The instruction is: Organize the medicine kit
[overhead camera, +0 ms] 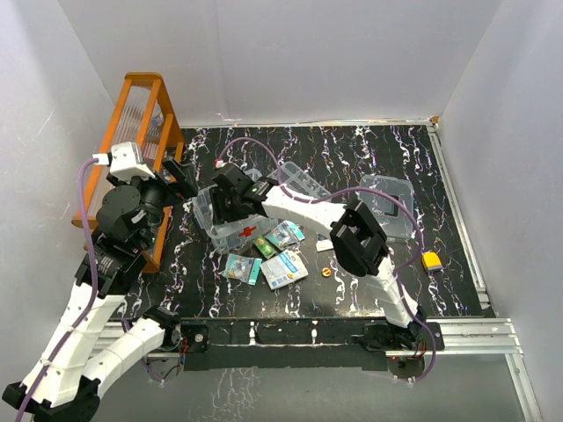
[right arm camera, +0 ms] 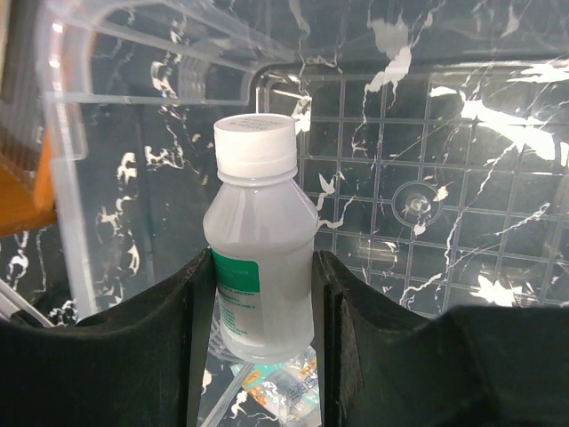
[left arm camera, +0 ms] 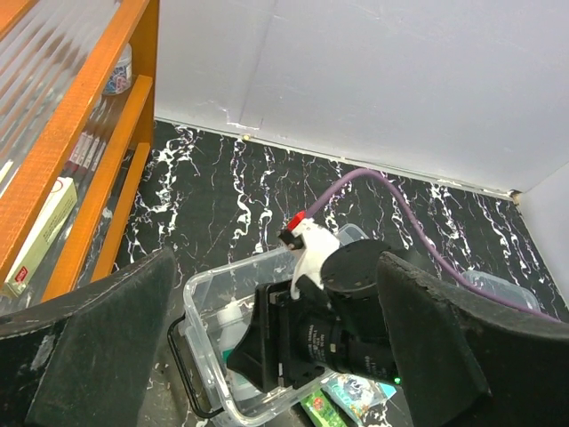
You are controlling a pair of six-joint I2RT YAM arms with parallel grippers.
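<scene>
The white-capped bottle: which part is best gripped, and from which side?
The bottle, by its straight body below the shoulder, squeezed from opposite sides, as the right gripper holds it. The narrower cap and sloping shoulder might slip.

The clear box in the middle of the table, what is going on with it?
The right gripper grips a small white-capped bottle and holds it inside the clear box. The left gripper is open and empty, beside the orange rack, facing the box. Several packets lie on the table in front of the box, not yet packed.
</scene>
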